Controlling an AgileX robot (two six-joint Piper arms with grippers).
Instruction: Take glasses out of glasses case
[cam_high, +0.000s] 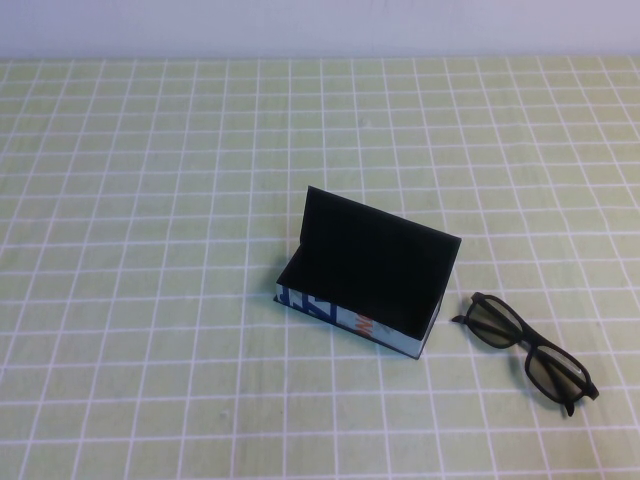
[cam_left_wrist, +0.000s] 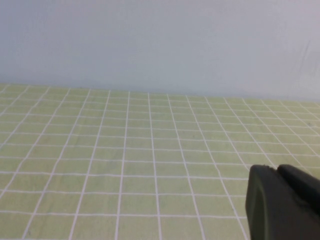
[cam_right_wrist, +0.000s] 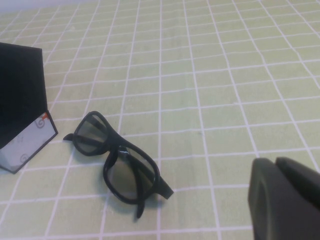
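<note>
Two task objects lie on a pale green tablecloth (cam_high: 150, 250) crossed by a white grid: a rectangular matte black glasses case (cam_high: 365, 275) and a pair of black thick-framed plastic glasses (cam_high: 528, 350) with dark greyish lenses. The glasses case sits near the middle of the table with its flat hinged lid standing upright at the back, showing a black interior; its front side is white with blue and orange print. The glasses are out of the case and rest on the cloth just beside it, on the robot's right, a little nearer the robot, lying at an angle with the arms folded behind the frame. In the right wrist view the glasses (cam_right_wrist: 117, 162) lie apart from the corner of the case (cam_right_wrist: 22, 107), not touching it. Neither arm appears in the high view. The right gripper (cam_right_wrist: 285, 197) shows only as dark finger ends at the edge of its own view, above bare cloth near the glasses; its jaws are fully closed and hold nothing. The left gripper (cam_left_wrist: 282, 202) likewise shows only as a dark tip over bare cloth, facing the pale wall (cam_left_wrist: 160, 45); its jaws are fully closed and hold nothing.
</note>
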